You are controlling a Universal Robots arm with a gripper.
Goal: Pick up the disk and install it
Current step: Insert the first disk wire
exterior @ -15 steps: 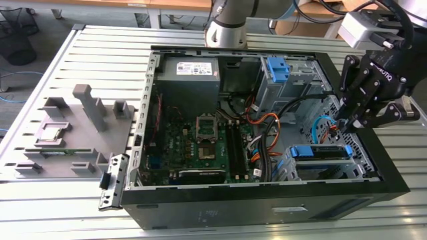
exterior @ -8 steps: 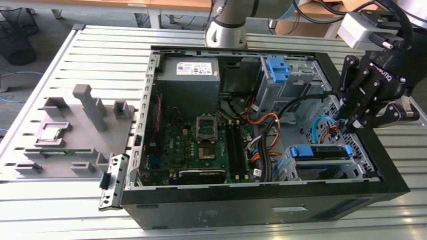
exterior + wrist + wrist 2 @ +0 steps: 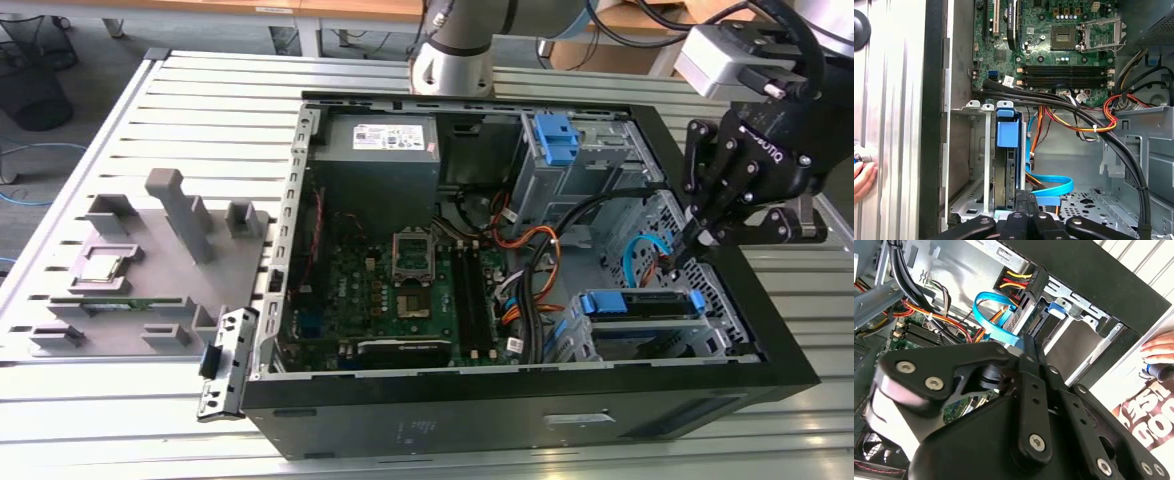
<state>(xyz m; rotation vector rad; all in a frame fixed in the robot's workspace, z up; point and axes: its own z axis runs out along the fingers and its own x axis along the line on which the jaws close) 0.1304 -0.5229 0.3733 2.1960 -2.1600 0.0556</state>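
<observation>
- The disk (image 3: 1004, 186) is no longer something to pick up. I see it standing on edge in the drive cage (image 3: 961, 150), directly ahead of the fingertips, with its blue bracket (image 3: 1007, 132) on the end facing away from the hand.
- By my reading the pick is done and the install is at or near its end, since the disk sits inside the cage rails rather than lying loose. I cannot tell whether it is pushed fully home or latched.
- In the second wrist view a bundle of red, yellow and black power wires (image 3: 1016, 276) ends in a plug at the disk's near end. A flat blue data cable (image 3: 989, 307) loops just beside the fingertips. I cannot confirm that either one is mated to the disk.
- The gripper (image 3: 690, 245) reaches down into the case with its two fingers drawn together to a single tip. It carries nothing that I can see.
- That tip is right at the near edge of the disk, touching it or only just clear. I cannot say which.
- The motherboard (image 3: 1064, 65) lies beyond the cage from the hand, and black cables (image 3: 1054, 102) run between the two.
- The black case (image 3: 534, 400) surrounds all of this.
- A person's hand (image 3: 861, 175) rests on the table outside the case wall, well apart from the gripper.
</observation>
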